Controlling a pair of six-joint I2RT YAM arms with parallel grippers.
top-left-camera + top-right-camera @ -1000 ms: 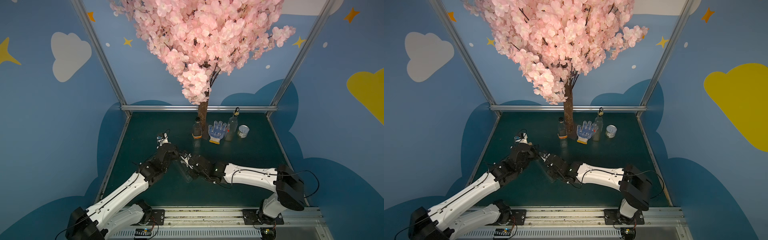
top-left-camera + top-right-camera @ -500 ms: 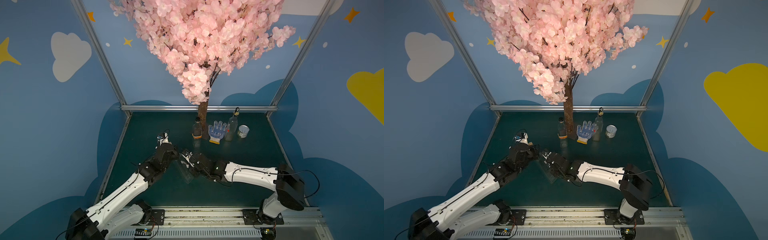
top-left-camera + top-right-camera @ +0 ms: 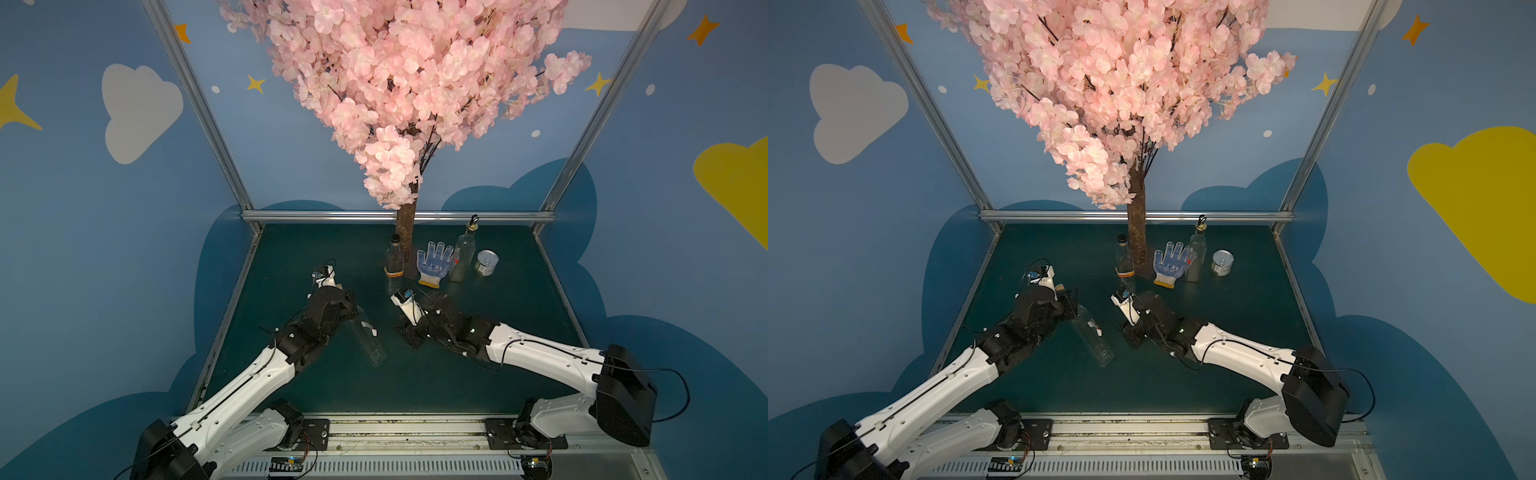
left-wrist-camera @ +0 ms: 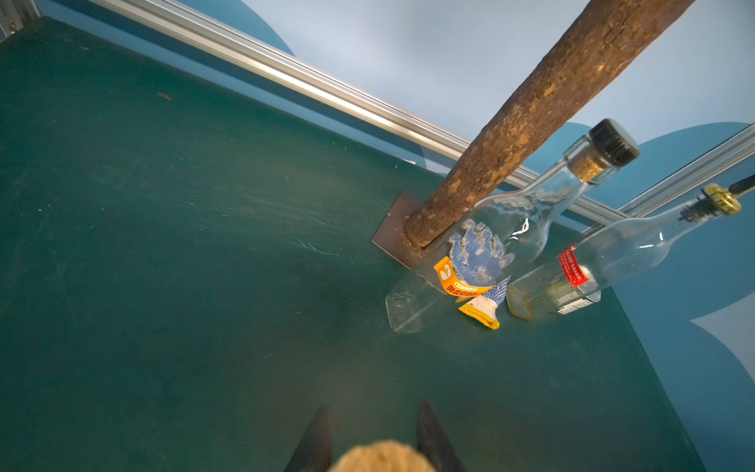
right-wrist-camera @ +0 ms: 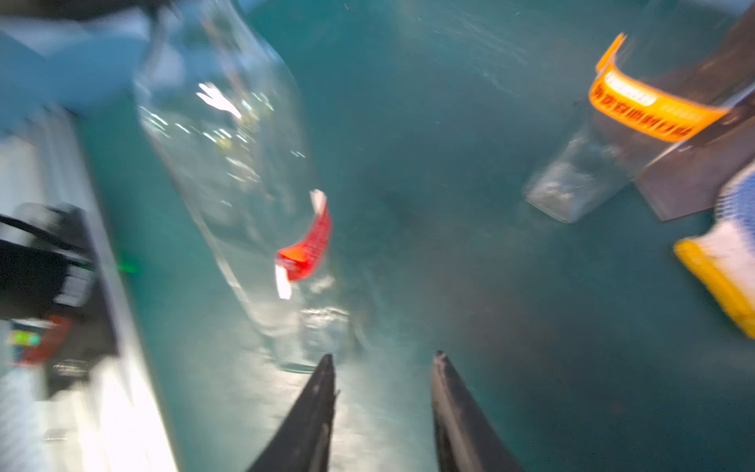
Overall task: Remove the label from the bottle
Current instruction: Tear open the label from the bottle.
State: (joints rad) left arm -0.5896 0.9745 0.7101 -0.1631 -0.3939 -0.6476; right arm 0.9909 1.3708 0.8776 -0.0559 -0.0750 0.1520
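A clear glass bottle (image 3: 368, 341) lies slanted on the green table in both top views, also at bottle (image 3: 1095, 338). My left gripper (image 4: 374, 408) is shut on its neck, and the bottle's cork (image 4: 380, 455) shows between the fingers. A red and white label (image 5: 310, 245) hangs partly peeled from the bottle's side, seen in a top view as the label (image 3: 369, 327). My right gripper (image 5: 382, 355) is open with nothing between its fingers. It sits just to the right of the bottle's base, apart from it, at the right gripper (image 3: 409, 336).
At the back stand the tree trunk (image 3: 405, 237), a bottle with an orange label (image 3: 395, 262), a blue-dotted glove (image 3: 434, 262), a clear bottle with a pourer (image 3: 463, 253) and a tin can (image 3: 486, 262). Pink blossoms hang overhead.
My right gripper was shut at the bottle's side; it has opened and drawn back to the right. The left arm still holds the bottle in the same place.
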